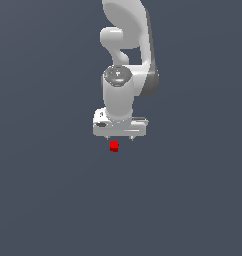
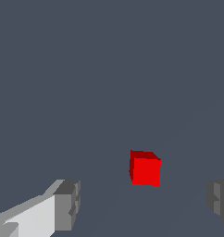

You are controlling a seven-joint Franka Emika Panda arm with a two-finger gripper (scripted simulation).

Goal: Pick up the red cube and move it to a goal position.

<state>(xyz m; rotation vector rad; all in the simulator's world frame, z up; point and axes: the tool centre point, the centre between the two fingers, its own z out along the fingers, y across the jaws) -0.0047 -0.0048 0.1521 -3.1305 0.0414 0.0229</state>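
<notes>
The red cube is a tiny bright red block on the flat dark grey surface, just below the white gripper in the exterior view. In the wrist view the cube lies ahead of the gap between the two grey fingertips, nearer the other pad. The gripper is open and empty; its jaws stand wide apart and touch nothing. The cube is much narrower than the gap. The white arm rises behind the gripper.
A uniform dark grey surface fills both views. No other object or edge shows.
</notes>
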